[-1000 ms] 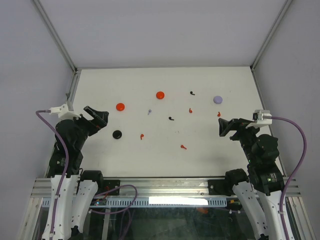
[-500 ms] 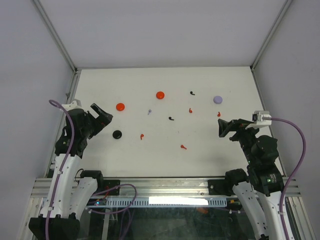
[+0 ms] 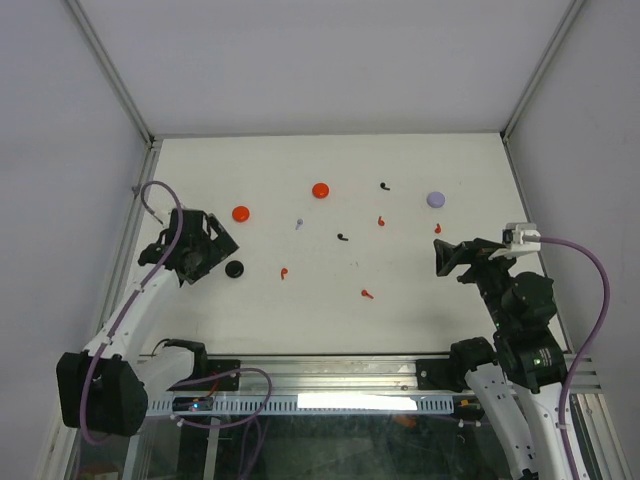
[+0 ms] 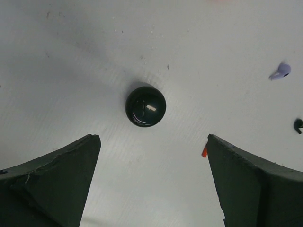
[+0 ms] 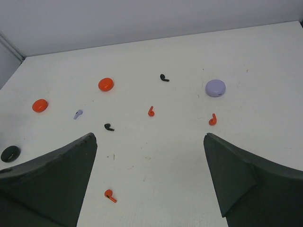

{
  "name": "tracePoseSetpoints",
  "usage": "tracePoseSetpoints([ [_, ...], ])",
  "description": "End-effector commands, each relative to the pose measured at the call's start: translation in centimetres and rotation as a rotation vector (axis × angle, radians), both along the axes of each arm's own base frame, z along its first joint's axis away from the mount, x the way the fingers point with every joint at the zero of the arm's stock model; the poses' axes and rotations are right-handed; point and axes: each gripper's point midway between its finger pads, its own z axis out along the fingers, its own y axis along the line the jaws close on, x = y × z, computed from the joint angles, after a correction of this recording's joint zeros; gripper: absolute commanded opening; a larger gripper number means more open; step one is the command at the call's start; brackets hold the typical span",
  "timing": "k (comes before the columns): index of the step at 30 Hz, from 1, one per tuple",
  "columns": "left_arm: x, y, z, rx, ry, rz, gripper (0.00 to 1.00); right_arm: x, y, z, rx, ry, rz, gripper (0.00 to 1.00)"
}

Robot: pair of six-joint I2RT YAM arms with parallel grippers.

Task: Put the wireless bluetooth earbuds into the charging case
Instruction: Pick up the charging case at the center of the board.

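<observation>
Small earbuds lie scattered on the white table [image 3: 330,160]: red ones [image 3: 284,272] [image 3: 367,294] [image 3: 381,221], black ones [image 3: 343,238] [image 3: 385,185] and a lavender one [image 3: 299,224]. A round black charging case [image 4: 146,106] lies just ahead of my left gripper [image 4: 153,137], which is open, empty and pointing down at the table. In the top view that gripper [image 3: 215,258] sits just left of the black case [image 3: 234,268]. My right gripper [image 5: 149,135] hangs open and empty at the right [image 3: 445,255], with a red earbud [image 5: 109,195] lying on the table just beyond its fingers.
Two red round cases [image 3: 240,213] [image 3: 320,190] lie at the back left and centre, and a lavender case [image 3: 435,199] at the back right. Another red earbud [image 3: 437,228] lies near the right gripper. White walls and metal rails [image 3: 148,190] enclose the table.
My left arm has reached forward and tipped its gripper down towards the black case. The right arm has not moved. No object on the table has shifted.
</observation>
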Motion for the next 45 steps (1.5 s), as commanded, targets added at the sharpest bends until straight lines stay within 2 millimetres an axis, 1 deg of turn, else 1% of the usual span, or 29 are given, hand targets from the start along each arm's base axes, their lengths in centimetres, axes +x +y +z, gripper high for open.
tracePoseSetpoints([
  [1,0.9,-0.6,-0.6,0.086,0.021,0.009,0.99,0.0,0.4,2.0,0.003,-0.079,0.025,0.99],
  [6,1.0,-0.7,-2.6,0.148,0.094,-0.002,0.99,0.0,0.5,1.9,0.002,-0.079,0.032,0.99],
  [10,1.4,-0.7,-3.6,0.201,0.133,-0.021,0.97,-0.1,0.7,1.9,0.0,-0.083,0.045,0.99],
  [18,2.6,-2.5,-5.1,0.206,0.169,-0.1,0.91,-0.1,0.8,1.9,-0.001,-0.086,0.052,0.99],
  [22,3.1,-3.0,-5.9,0.203,0.186,-0.122,0.87,-0.2,0.9,2.0,-0.002,-0.086,0.053,0.99],
  [23,3.2,-3.0,-5.8,0.202,0.181,-0.122,0.85,-0.1,0.9,1.9,-0.002,-0.086,0.054,0.99],
  [24,3.2,-3.0,-6.5,0.21,0.2,-0.125,0.83,-0.1,0.9,1.9,-0.002,-0.086,0.053,0.99],
  [26,3.2,-2.9,-7.0,0.218,0.216,-0.128,0.81,-0.1,0.9,1.9,-0.003,-0.084,0.054,0.99],
  [31,3.3,-3.1,-7.7,0.219,0.23,-0.14,0.71,-0.2,0.9,1.9,-0.002,-0.086,0.055,0.99],
  [36,3.4,-3.0,-8.4,0.227,0.243,-0.143,0.65,-0.2,0.9,2.0,-0.002,-0.088,0.059,0.99],
  [39,3.2,-3.0,-8.8,0.226,0.256,-0.15,0.57,-0.2,1.1,1.9,-0.003,-0.085,0.065,0.99],
  [42,2.9,-3.3,-8.7,0.209,0.252,-0.157,0.5,-0.2,1.2,1.9,-0.003,-0.084,0.073,0.99],
  [45,3.1,-3.5,-7.8,0.2,0.218,-0.18,0.43,0.0,1.4,1.7,0.002,-0.076,0.079,0.99],
])
